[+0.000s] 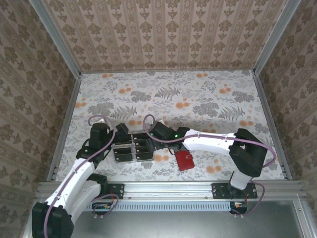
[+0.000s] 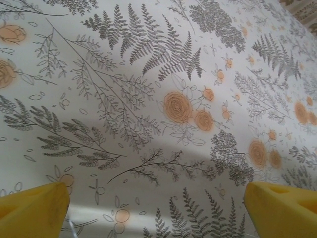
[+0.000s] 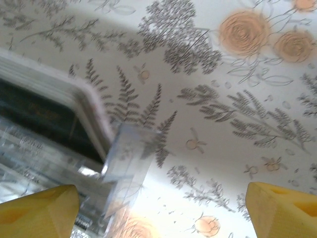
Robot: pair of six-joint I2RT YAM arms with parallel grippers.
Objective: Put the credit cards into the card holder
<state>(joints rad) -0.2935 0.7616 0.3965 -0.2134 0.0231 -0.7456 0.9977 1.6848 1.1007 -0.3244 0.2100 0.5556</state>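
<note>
Our left jaws and right jaws are spread wide above the table (image 1: 223,99). The black credit cards (image 1: 142,148) sit in a clear tray (image 1: 115,147) — the red card holder (image 1: 185,160) lies shut nearby — on its right.

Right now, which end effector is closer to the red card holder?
The right end effector, on the card holder's side of the clear tray; the left end effector is at the tray's opposite end.

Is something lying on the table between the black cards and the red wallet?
Nothing visible does. Only bare tablecloth separates the cards, in their clear tray, from the wallet on their right.
</note>
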